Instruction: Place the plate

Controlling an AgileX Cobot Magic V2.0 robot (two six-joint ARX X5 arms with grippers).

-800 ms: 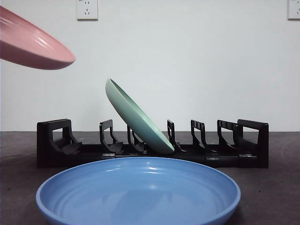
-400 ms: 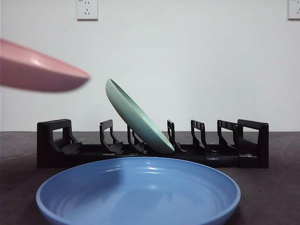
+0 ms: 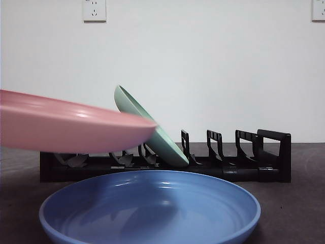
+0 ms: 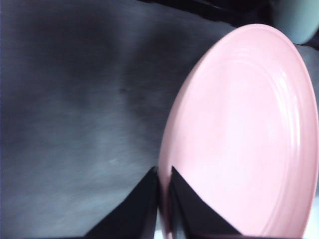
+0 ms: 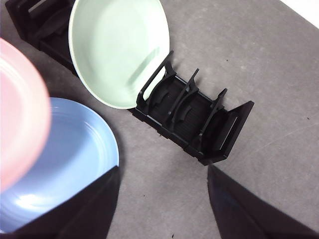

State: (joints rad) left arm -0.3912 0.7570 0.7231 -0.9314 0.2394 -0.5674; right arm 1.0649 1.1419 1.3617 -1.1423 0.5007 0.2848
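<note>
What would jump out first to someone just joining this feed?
The pink plate, gripped at its rim by the left tool, hangs nearly flat above the blue plate on the table. Behind them, the green plate leans in the black rack.

Only the jaws show. The left gripper (image 4: 163, 199) has two matte black, wedge-shaped jaws tapering to thin points. The right gripper (image 5: 163, 199) has two broad black jaws, smooth and unmarked, with slanted edges.
</note>
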